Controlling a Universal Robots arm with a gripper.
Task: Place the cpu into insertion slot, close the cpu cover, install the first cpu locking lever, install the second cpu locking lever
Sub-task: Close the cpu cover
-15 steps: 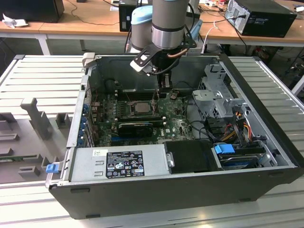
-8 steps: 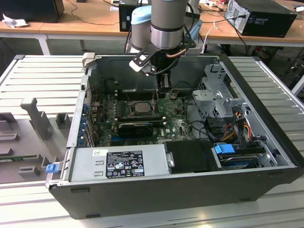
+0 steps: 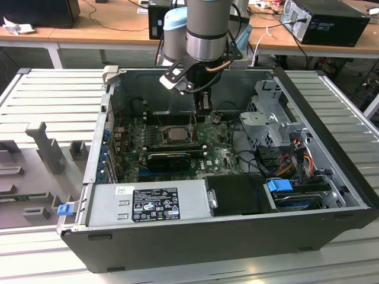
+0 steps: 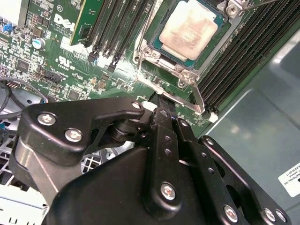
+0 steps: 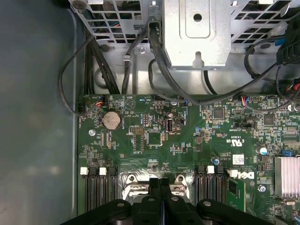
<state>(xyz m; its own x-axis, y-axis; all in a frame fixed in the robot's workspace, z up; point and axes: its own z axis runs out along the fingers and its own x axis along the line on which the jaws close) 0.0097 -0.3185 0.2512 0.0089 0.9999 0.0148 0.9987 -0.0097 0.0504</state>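
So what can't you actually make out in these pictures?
1. The insertion slot: in the first wrist view the gripper covers it; in the second wrist view the cpu sits over it.
2. Whether the shut jaws pinch anything: in both wrist views the gripper's own body hides that.
3. The cpu cover: cut off by the second wrist view's edge, too small in the exterior view.

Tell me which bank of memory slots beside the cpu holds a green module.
The bank farther from the plain grey case wall: a green module stands in its outermost slot. The bank beside that wall has only bare black slots.
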